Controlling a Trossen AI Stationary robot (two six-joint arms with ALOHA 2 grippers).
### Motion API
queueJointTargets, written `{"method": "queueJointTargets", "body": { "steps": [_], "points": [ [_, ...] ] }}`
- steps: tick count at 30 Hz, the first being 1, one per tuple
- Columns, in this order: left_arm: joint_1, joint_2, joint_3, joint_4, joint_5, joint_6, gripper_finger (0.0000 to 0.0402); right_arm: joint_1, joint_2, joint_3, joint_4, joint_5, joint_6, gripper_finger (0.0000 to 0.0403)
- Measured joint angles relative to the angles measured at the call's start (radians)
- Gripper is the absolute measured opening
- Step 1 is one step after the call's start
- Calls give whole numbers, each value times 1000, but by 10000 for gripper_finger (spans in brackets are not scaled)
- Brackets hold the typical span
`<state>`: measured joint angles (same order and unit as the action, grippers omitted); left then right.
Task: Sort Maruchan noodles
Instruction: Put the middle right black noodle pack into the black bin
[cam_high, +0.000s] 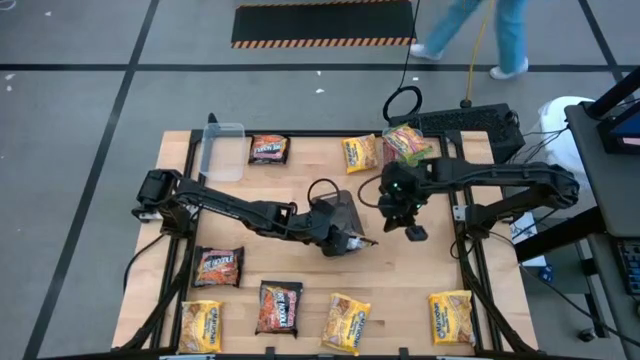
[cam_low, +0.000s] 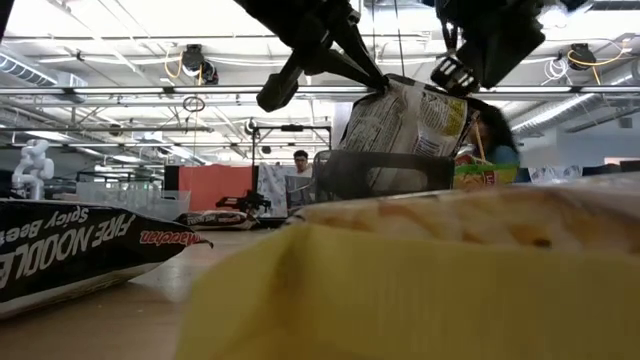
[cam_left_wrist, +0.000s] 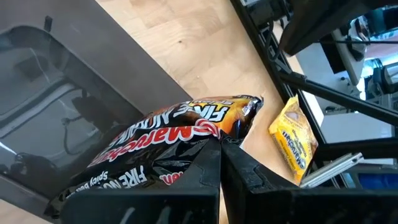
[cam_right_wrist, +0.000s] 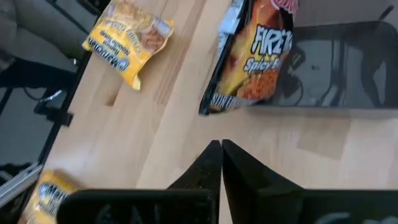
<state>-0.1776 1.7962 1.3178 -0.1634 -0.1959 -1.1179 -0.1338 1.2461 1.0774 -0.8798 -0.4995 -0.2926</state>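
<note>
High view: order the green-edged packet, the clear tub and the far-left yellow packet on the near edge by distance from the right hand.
From the right hand:
1. Green-edged packet, far edge, right.
2. Clear tub, far-left corner.
3. Yellow packet, near-left corner.

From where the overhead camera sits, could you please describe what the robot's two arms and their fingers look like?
Both arms are dark, nearly black, built of slim jointed links. The left arm has a boxy base and black cable alongside. The right arm shows a small green light near its wrist. Each wrist view shows two dark, wedge-shaped fingers.

A wooden table carries scattered noodle packets and a dark tray.
</note>
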Motion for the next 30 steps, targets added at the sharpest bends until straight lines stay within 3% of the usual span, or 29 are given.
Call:
{"method": "queueJointTargets", "body": {
  "steps": [14,22,30],
  "points": [
    [0,0,0,-6,40,24,1,78,0,-90,242,0,109,85],
    [0,0,0,-15,66,42,1,103,0,-164,378,-3,190,91],
    [7,0,0,-28,80,50,1,104,0,-192,391,-3,241,91]
  ]
}}
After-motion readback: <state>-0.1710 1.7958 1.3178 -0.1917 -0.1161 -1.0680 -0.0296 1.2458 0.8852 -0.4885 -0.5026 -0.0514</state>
